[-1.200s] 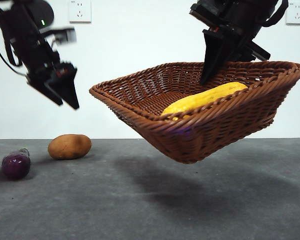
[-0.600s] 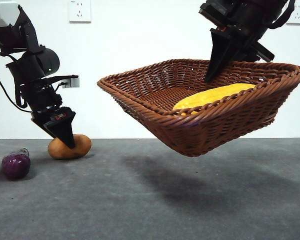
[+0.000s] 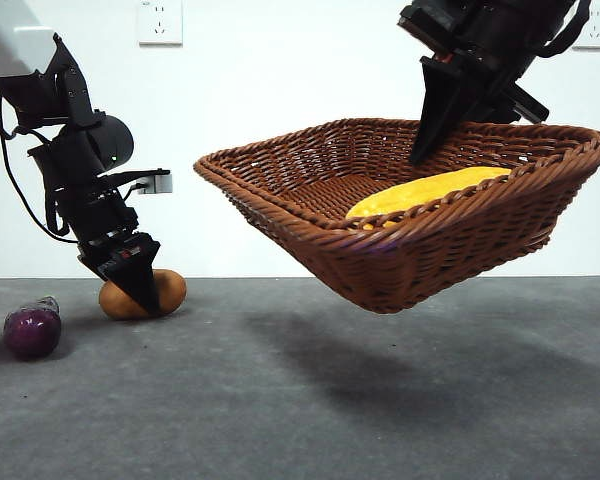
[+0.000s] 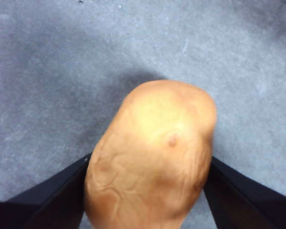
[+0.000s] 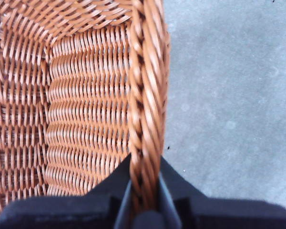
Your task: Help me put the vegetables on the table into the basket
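Observation:
The brown potato [image 3: 172, 288] [image 4: 152, 157] lies on the grey table [image 3: 310, 430] at the left. My left gripper [image 3: 142, 296] [image 4: 149, 160] is down around it, one black jaw pressed on each side. A purple eggplant [image 3: 32, 330] rests further left, apart from the gripper. The wicker basket [image 3: 430, 250] [image 5: 86, 95] hangs tilted above the table at the right, with my right gripper [image 3: 427, 135] [image 5: 144, 167] shut on its braided rim at the back. The yellow corn [image 3: 430, 192] lies inside the basket.
The basket throws a dark shadow on the table [image 3: 380, 370] beneath it. Two wall sockets [image 3: 159, 20] [image 3: 592, 25] sit high on the white back wall. A white wrist camera [image 3: 156, 183] sticks out from the left arm.
My left gripper has come down from mid-air onto the potato and now grips its sides; the potato has shifted slightly right. The basket rose a little earlier and now holds still.

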